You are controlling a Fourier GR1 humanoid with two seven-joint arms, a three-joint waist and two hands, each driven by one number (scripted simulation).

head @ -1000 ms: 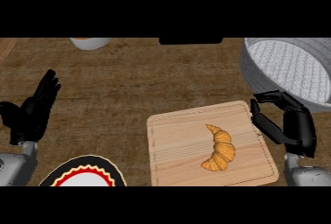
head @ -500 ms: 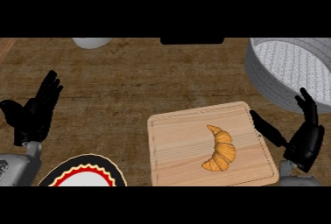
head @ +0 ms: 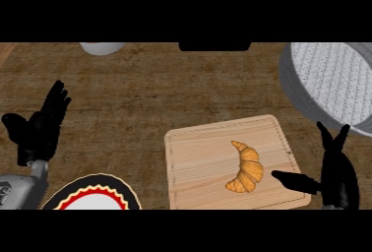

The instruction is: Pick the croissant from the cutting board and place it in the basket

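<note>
My right robot hand (head: 338, 170) stands open at the near right edge of the cutting board (head: 210, 162), thumb pointing at the croissant (head: 246, 167) lying on the board's right half. The basket (head: 327, 78) sits far right. My left robot hand (head: 40, 129) rests open, far left. No writing shows. Bare counter (head: 160, 93) lies between.

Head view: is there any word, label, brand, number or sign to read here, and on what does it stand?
None can be read.
The cutting board, croissant and grey basket carry no text.
The plate has a red and yellow zigzag rim, a pattern and not lettering.
The white cup at the top edge shows no marking.
</note>
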